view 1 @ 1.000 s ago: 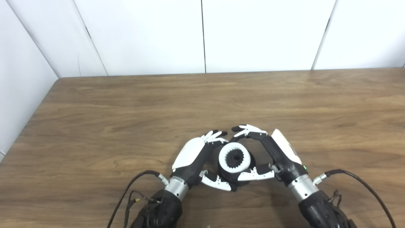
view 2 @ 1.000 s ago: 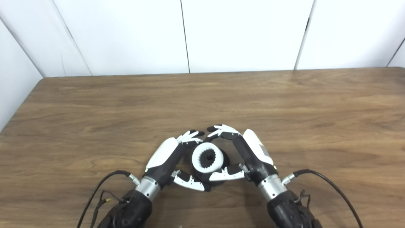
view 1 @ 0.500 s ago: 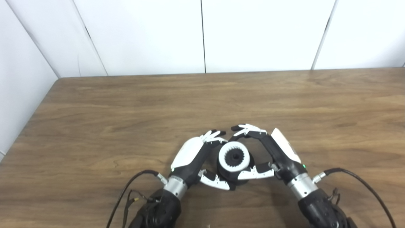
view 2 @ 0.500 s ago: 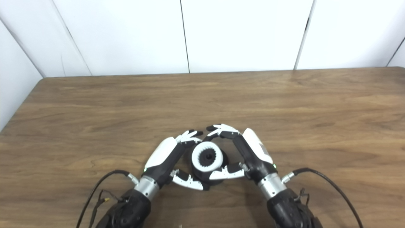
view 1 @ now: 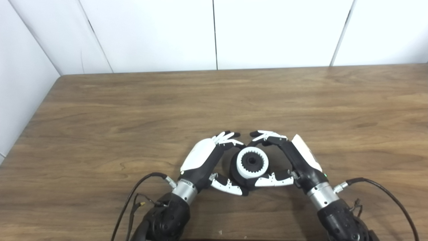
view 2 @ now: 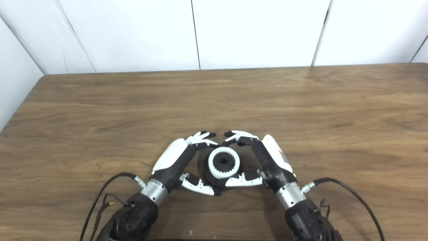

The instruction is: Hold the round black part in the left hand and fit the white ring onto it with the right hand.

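Ring sits on the black part on the desk, likely rigid, light (toothed inside, so hold its outer rim). Left hand and right hand cup the part; actual grip I cannot tell.

You see the round black plastic part standing upright on the wooden table, near its front edge and about midway along it. The white toothed ring sits on the part's top, level, its inner teeth circling a black hub.
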Action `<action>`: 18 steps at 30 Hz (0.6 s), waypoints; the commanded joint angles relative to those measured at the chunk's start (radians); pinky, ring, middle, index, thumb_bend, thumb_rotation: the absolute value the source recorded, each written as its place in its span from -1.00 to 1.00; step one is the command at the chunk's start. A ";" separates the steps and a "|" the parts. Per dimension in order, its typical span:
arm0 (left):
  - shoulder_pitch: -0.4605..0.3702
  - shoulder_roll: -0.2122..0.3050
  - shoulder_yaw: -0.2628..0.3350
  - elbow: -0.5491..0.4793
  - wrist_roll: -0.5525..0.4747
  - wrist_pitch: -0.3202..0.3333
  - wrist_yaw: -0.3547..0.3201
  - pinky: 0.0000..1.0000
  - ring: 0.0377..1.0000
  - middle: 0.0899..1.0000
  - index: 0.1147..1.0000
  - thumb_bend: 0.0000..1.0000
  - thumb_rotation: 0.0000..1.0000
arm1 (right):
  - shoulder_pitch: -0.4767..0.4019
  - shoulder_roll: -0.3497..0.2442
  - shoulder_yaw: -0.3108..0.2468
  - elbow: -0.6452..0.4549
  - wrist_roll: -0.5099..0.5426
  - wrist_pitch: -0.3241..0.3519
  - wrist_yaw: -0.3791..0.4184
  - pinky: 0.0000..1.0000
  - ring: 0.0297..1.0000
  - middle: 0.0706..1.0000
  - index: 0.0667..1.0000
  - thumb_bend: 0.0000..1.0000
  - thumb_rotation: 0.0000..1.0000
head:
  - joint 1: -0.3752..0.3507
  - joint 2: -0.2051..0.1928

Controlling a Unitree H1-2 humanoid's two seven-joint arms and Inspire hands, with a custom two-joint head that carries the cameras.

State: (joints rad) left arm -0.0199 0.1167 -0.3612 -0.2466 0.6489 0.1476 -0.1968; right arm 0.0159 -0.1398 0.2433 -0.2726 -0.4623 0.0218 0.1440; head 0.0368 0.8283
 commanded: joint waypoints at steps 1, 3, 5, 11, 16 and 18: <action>-0.010 0.024 0.018 -0.017 0.007 0.000 0.004 0.97 0.96 0.85 -0.14 0.04 -0.84 | 0.004 -0.008 -0.022 0.002 -0.016 0.011 -0.022 0.52 0.72 0.58 -0.11 0.04 -0.71 | -0.004 0.002; -0.011 0.024 0.019 -0.015 0.006 -0.001 0.004 0.97 0.96 0.85 -0.14 0.04 -0.84 | 0.003 -0.008 -0.023 0.006 -0.015 0.007 -0.024 0.54 0.72 0.58 -0.11 0.04 -0.71 | -0.004 0.002; -0.012 0.024 0.019 -0.012 0.008 -0.003 0.005 0.97 0.96 0.85 -0.14 0.04 -0.84 | 0.000 -0.011 -0.022 0.010 -0.016 0.000 -0.025 0.54 0.71 0.58 -0.10 0.04 -0.71 | -0.005 0.002; -0.013 0.018 0.020 -0.012 0.007 0.004 0.002 0.97 0.96 0.84 -0.14 0.04 -0.84 | -0.019 -0.051 0.006 -0.010 -0.057 0.037 0.038 0.62 0.80 0.80 0.58 0.81 -0.14 | -0.005 0.000; -0.012 0.018 0.021 -0.013 0.008 -0.001 0.002 0.97 0.95 0.84 -0.14 0.04 -0.84 | -0.037 -0.092 0.038 -0.048 -0.059 0.118 0.141 0.71 0.98 0.99 0.97 1.00 0.08 | -0.006 0.001; -0.012 0.019 0.021 -0.015 0.008 -0.001 -0.001 0.97 0.96 0.85 -0.14 0.04 -0.84 | -0.042 -0.102 0.045 -0.049 -0.055 0.121 0.158 0.69 0.99 1.00 0.99 1.00 0.11 | -0.006 0.002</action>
State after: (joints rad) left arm -0.0164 0.1190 -0.3472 -0.2460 0.6460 0.1545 -0.2046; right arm -0.0088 -0.2299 0.2838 -0.3131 -0.5000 0.1048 0.2741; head 0.0307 0.8299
